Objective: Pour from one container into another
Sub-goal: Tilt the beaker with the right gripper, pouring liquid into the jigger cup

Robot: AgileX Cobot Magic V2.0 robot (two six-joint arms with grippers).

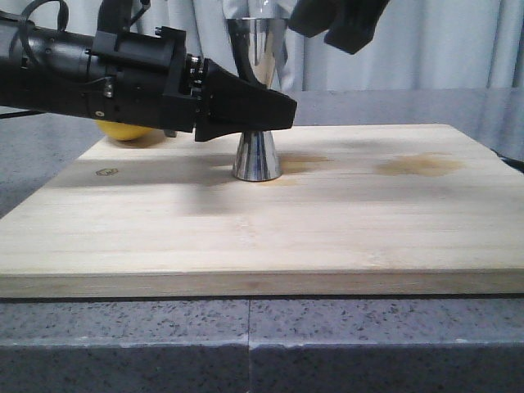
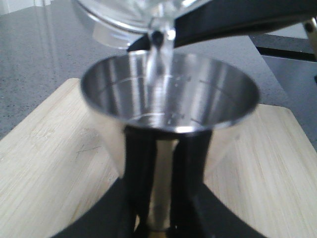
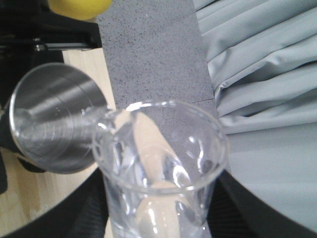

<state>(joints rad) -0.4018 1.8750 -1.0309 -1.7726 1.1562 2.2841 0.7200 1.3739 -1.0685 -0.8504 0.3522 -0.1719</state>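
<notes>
The steel jigger [image 1: 257, 155] stands upright on the wooden board [image 1: 246, 237]. My left gripper [image 1: 260, 110] is shut on its narrow waist. In the left wrist view the black fingers [image 2: 138, 168] flank the jigger's stem below its open cup [image 2: 198, 94]. The clear glass beaker [image 3: 161, 173] is tilted over the jigger [image 3: 52, 119], with my right gripper [image 3: 158, 201] shut on it. The beaker's lip [image 2: 159, 34] hangs above the cup, and a thin clear stream [image 2: 156, 64] runs down into it. The right gripper [image 1: 337, 20] sits at the top of the front view, where the beaker is mostly hidden.
A yellow lemon [image 1: 123, 131] lies on the board's far left corner behind the left arm. Brownish wet stains [image 1: 422, 166] mark the board to the right of the jigger. Grey stone counter [image 1: 246, 344] surrounds the board, with a pale curtain [image 1: 426, 41] behind.
</notes>
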